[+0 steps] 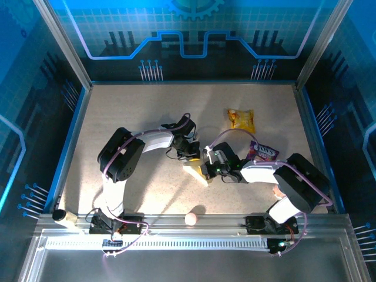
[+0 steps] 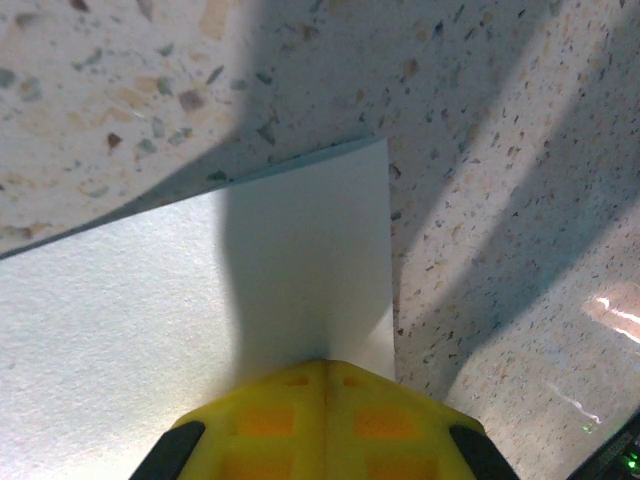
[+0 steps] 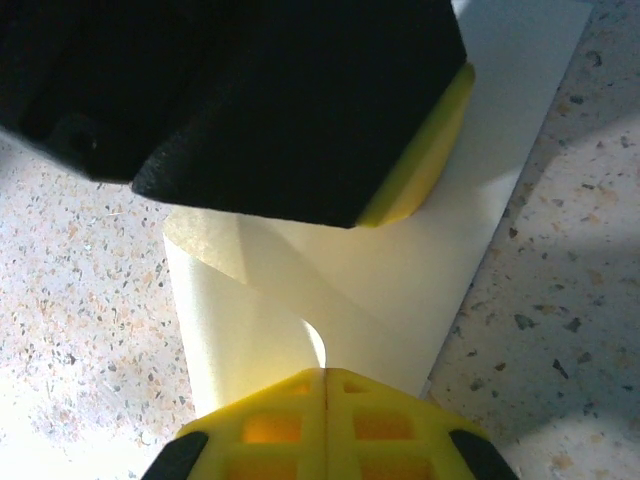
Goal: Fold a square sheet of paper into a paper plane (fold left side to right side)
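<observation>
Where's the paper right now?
In the top view the folded white paper lies mid-table, beneath the tips of the left claw and the right claw, with the yellow packet beyond it and the purple wrapper to its right.

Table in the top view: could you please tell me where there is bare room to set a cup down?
The far-left table is bare, between the left wall, the back wall and the left arm. The centre is crowded: the right arm meets it over the white paper; the yellow packet and purple wrapper sit on the right.
</observation>
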Controlling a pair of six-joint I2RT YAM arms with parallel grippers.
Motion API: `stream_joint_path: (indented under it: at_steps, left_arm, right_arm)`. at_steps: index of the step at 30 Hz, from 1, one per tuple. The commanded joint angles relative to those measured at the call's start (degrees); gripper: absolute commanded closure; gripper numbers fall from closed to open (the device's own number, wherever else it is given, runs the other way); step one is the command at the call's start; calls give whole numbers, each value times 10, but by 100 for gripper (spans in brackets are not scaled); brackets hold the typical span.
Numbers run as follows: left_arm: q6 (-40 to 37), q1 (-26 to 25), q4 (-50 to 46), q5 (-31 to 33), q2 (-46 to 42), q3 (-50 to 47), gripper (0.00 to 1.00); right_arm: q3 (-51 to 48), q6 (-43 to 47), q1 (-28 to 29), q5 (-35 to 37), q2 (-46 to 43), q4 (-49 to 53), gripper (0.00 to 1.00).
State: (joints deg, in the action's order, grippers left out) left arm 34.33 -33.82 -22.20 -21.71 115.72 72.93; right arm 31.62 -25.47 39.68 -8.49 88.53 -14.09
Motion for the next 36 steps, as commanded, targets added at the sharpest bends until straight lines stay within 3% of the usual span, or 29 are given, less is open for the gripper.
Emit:
stream_joint_path:
  at_steps: [1, 36]
  left_arm:
    - [-9, -7, -24, 24, 19, -1, 97]
    - [-12, -7, -28, 25, 21, 5, 96]
  right_arm:
    - [12, 5, -7, -7, 11, 7, 100]
    - [26, 24, -12, 7, 18, 36, 100]
